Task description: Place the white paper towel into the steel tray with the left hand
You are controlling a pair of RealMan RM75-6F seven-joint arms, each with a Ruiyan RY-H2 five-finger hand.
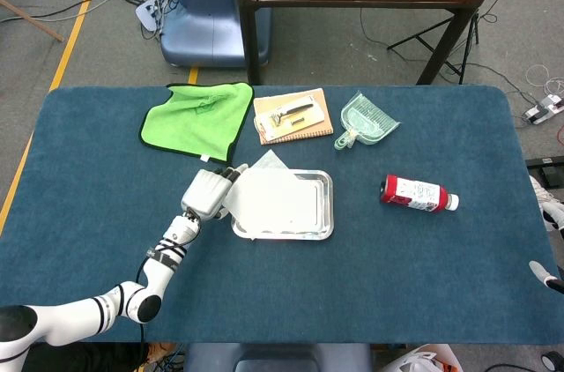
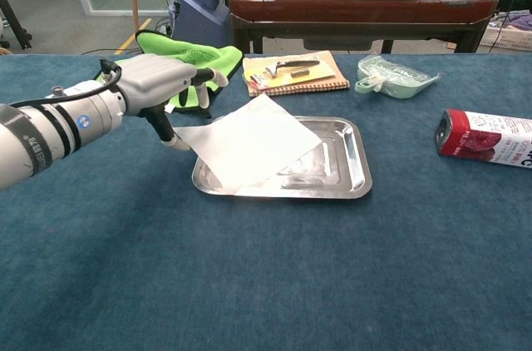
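Note:
The white paper towel [image 1: 269,191] [image 2: 249,140] hangs tilted over the left half of the steel tray [image 1: 315,216] [image 2: 357,175], its far edge lifted and its lower part resting in the tray. My left hand [image 1: 208,193] [image 2: 156,85] is just left of the tray and is open, its thumb against the towel's left corner. Of my right hand only a pale sliver [image 1: 541,273] shows at the right edge of the head view.
A green cloth [image 1: 196,119] lies behind the left hand. Behind the tray are a notebook [image 1: 293,115] with a tool on it and a pale green plastic scoop [image 1: 366,121]. A red bottle [image 1: 416,193] lies to the tray's right.

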